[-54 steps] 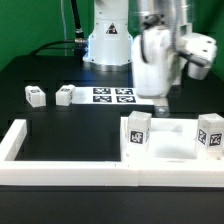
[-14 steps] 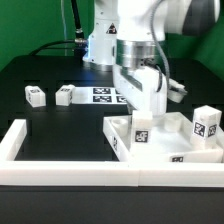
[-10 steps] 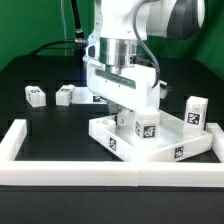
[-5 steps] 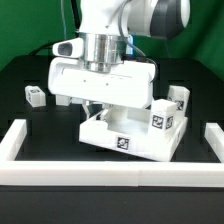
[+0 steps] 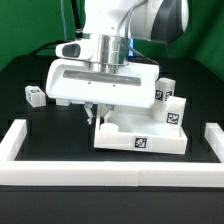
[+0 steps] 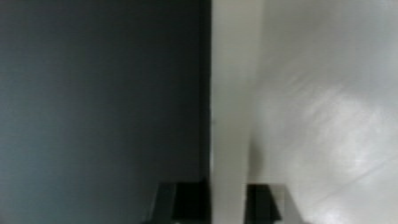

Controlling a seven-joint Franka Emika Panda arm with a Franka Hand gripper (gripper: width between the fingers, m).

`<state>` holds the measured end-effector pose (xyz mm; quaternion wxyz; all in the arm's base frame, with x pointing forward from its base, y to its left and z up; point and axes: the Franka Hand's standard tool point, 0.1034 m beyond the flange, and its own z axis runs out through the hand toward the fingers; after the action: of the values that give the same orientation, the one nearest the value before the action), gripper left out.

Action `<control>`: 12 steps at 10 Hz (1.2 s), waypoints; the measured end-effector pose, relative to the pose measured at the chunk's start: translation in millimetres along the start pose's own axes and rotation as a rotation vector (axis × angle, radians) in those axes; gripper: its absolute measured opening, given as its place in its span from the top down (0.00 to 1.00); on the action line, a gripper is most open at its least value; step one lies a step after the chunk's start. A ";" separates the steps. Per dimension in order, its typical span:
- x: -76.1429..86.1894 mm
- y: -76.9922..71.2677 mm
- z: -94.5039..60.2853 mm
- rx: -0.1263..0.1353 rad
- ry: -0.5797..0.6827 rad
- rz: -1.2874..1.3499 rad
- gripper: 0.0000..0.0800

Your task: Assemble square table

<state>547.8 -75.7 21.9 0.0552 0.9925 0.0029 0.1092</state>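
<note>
The square table top (image 5: 140, 135), a white slab with a raised rim and tag marks, lies inside the border wall. Two white tagged legs (image 5: 165, 92) (image 5: 173, 113) stand on its side toward the exterior view's right. My gripper (image 5: 96, 112) reaches down at the slab's corner toward the exterior view's left and is shut on its rim. In the wrist view the dark fingers (image 6: 187, 202) clamp the white rim (image 6: 226, 150), with my gripper (image 6: 226, 202) closed around it. One loose leg block (image 5: 35, 95) lies at the far left.
The long white border wall runs along the front (image 5: 110, 172) with arms at the exterior view's left (image 5: 15, 140) and right (image 5: 213, 140). The wide white hand body (image 5: 100, 85) hides the table behind it. The robot base (image 5: 110, 20) stands at the back.
The gripper has turned the table top and dragged it toward the exterior view's left. The two standing legs swung round to the slab's right side. The hand now hides a second loose leg and the marker board.
</note>
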 end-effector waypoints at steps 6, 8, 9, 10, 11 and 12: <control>71.1 -0.6 -4.3 -0.028 0.067 -0.636 0.92; 95.2 -29.6 -2.5 -0.058 0.128 -0.816 0.91; 106.6 -51.9 1.6 -0.064 0.146 -0.926 0.91; 112.3 -63.5 3.3 -0.078 0.156 -1.040 0.89; 113.1 -58.0 1.2 -0.084 0.156 -1.071 0.89; 113.9 -55.4 0.7 -0.089 0.155 -1.102 0.89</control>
<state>659.4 -18.7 39.7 0.1456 0.8300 0.5207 0.1369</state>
